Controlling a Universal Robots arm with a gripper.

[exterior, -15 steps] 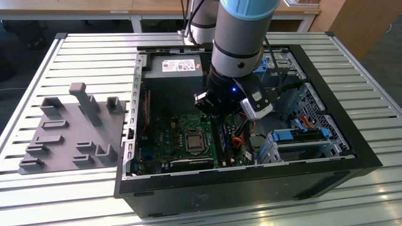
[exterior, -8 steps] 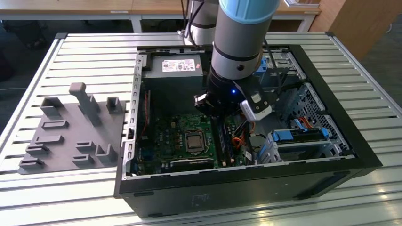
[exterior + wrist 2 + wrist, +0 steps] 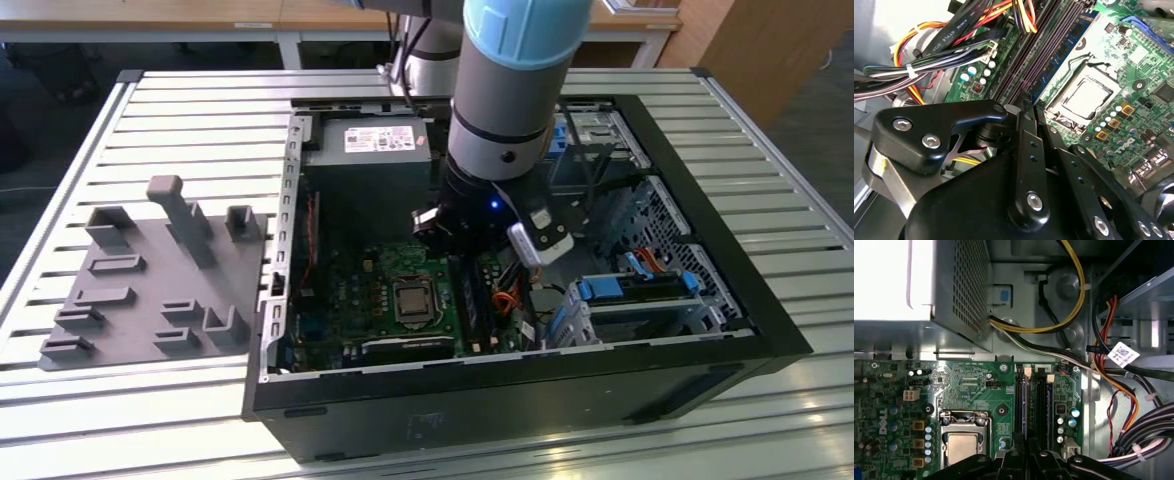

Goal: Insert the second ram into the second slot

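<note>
The second ram (image 3: 1064,47) is a dark-blue stick standing on edge in the row of memory slots (image 3: 1040,405), on the side nearest the CPU socket (image 3: 1086,95). In the first wrist view the second ram (image 3: 1022,410) runs straight out from my fingertips. My gripper (image 3: 1029,102) has its black fingers (image 3: 1021,145) drawn together at the stick's near end, with only a thin gap in line with the stick. In the exterior view the gripper (image 3: 467,250) hangs low inside the open computer case (image 3: 534,375), just above the motherboard (image 3: 354,300).
Bundled cables (image 3: 954,35) crowd the slots on the side away from the socket. The power supply (image 3: 367,145) sits in the case's far left corner, and light-blue drive brackets (image 3: 641,290) sit at the exterior view's right. A grey fixture tray (image 3: 147,280) lies on the slatted table beside the case.
</note>
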